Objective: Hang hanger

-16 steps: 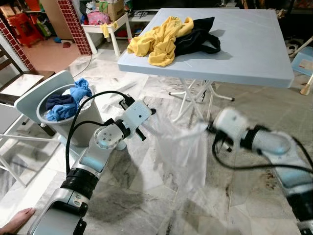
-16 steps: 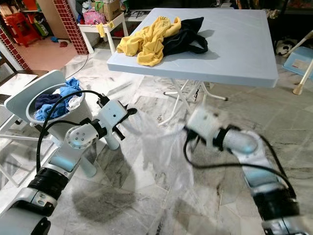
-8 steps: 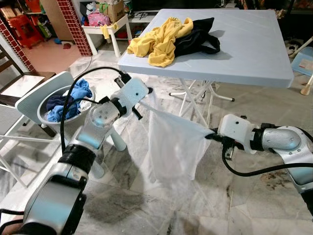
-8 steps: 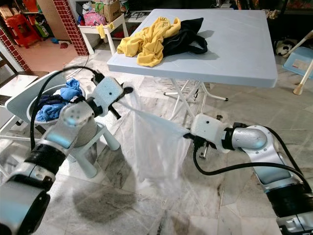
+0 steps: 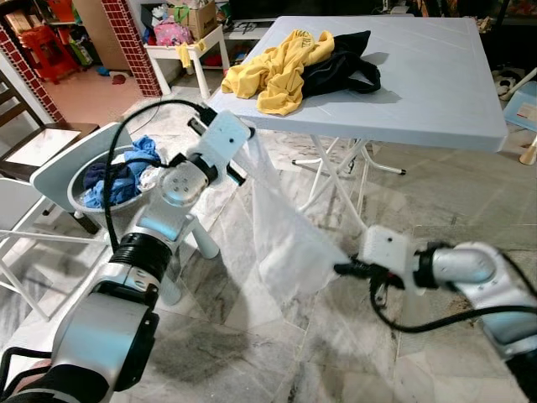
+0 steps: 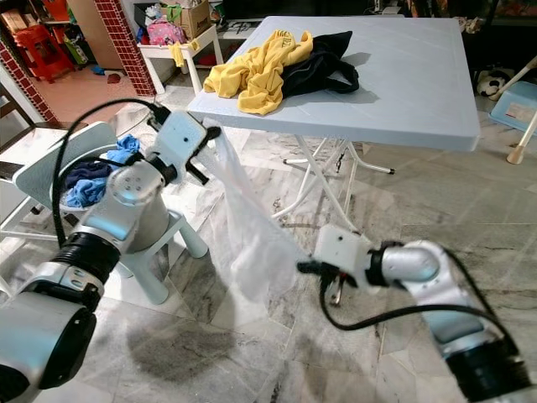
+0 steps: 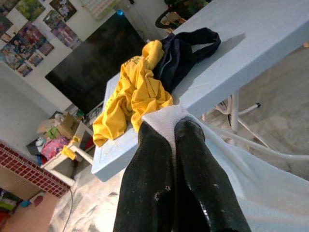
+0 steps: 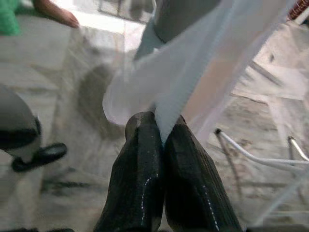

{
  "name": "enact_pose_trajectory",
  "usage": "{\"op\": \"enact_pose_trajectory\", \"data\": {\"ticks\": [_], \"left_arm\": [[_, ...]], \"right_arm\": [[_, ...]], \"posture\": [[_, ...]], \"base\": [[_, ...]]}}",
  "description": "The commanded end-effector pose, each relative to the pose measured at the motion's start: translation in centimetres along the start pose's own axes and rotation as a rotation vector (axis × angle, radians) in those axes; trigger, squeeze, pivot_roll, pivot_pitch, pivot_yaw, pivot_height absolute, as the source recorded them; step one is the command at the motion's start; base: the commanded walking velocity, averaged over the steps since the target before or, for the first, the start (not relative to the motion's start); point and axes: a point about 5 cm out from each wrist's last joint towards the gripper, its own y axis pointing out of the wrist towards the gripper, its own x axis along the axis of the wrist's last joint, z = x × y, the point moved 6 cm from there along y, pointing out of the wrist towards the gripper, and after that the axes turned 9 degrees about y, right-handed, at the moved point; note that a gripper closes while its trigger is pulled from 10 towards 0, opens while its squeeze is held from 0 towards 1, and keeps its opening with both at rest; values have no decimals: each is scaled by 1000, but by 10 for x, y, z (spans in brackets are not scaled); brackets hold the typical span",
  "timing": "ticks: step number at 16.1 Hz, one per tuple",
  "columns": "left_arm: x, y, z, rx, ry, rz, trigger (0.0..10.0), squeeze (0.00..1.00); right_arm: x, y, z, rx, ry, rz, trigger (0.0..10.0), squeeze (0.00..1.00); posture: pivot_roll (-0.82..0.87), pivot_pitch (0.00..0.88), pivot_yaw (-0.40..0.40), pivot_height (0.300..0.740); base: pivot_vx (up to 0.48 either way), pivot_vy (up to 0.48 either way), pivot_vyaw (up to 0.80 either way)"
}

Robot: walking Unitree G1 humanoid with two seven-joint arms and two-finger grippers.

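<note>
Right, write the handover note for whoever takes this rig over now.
Left gripper: fingers shut on a corner of the white garment, held high near the table edge.
Right gripper: fingers shut on the garment's other end, low over the floor.
The garment hangs stretched between them. Yellow shirt and black garment lie on the table; more laundry sits in the basket.
Done: garment picked up and spread.
Left: no hanger can be seen yet; hanging remains.
</note>
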Motion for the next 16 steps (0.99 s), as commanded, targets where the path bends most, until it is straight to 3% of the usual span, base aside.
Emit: {"op": "enact_pose_trajectory", "data": {"ticks": [1, 4, 6, 8, 9, 11, 13, 16], "left_arm": [[11, 4, 21, 66, 4, -30, 10000, 0], [10, 6, 17, 41, -5, -17, 10000, 0], [9, 5, -8, -136, -70, -27, 10000, 0], [7, -6, -43, -382, -127, -32, 10000, 0], [8, -7, -45, -401, -127, -36, 10000, 0], [7, -21, -61, -543, -188, -44, 10000, 0], [3, -31, -71, -611, -220, -34, 10000, 0], [-2, -41, -73, -642, -284, -21, 10000, 0]], "right_arm": [[17, 7, 14, 58, 9, -64, 0, 0], [35, 16, 34, 127, 54, -151, 0, 0], [28, 19, 34, 117, 54, -125, 0, 0], [29, 20, 29, 89, 66, -127, 0, 0], [29, 20, 28, 80, 61, -126, 0, 0], [31, 23, 5, -38, 40, -144, 0, 0], [31, 24, -2, -71, 31, -146, 0, 0], [25, 26, -4, -84, 13, -120, 0, 0]], "posture": [[-64, 48, 156, 740], [-69, 49, 153, 740], [-69, 49, 150, 740], [-69, 48, 148, 740], [-69, 47, 147, 740], [-67, 45, 145, 740], [-64, 43, 141, 740], [-63, 44, 134, 740]], "base": [[0, 0, 0], [0, 0, 0], [0, 0, 0], [0, 0, 0], [0, 0, 0], [0, 0, 0], [0, 0, 0], [0, 0, 0]]}}
